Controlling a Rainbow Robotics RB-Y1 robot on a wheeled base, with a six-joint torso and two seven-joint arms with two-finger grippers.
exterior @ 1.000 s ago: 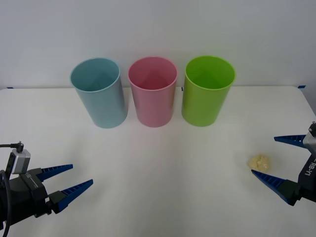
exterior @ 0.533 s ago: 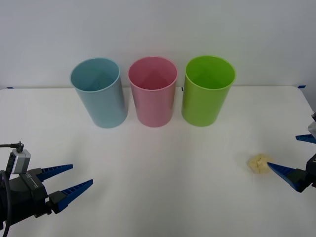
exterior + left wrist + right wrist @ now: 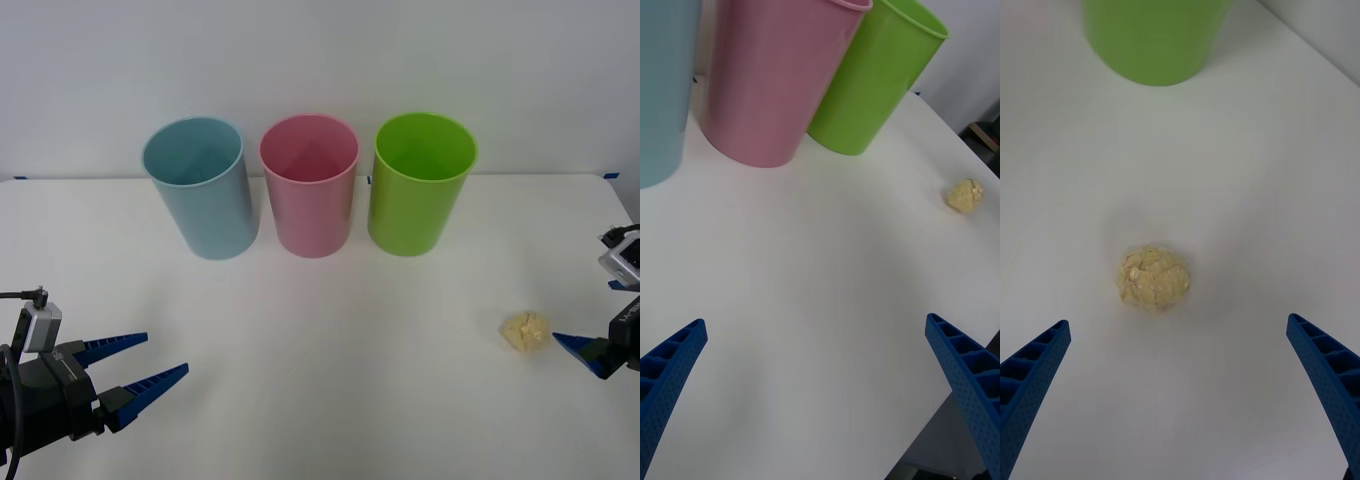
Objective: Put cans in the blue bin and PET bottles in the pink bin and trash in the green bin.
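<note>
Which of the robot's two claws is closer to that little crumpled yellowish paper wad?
The right gripper, open, just beside the small pale yellow-beige paper wad. The left gripper, also open, sits far across the white table.

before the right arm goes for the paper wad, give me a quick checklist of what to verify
1. Right gripper open: ok, both blue fingers are spread wide.
2. Trash lined up between the fingers: ok, it sits ahead of the gap in the right wrist view.
3. Trash free on the table: ok, nothing touches it.
4. Green bin upright with its mouth open: ok.
5. Inside of the green bin has room: cannot tell, its bottom is hidden.
6. Left gripper out of the way: ok, open at the near left, far from the trash.
</note>
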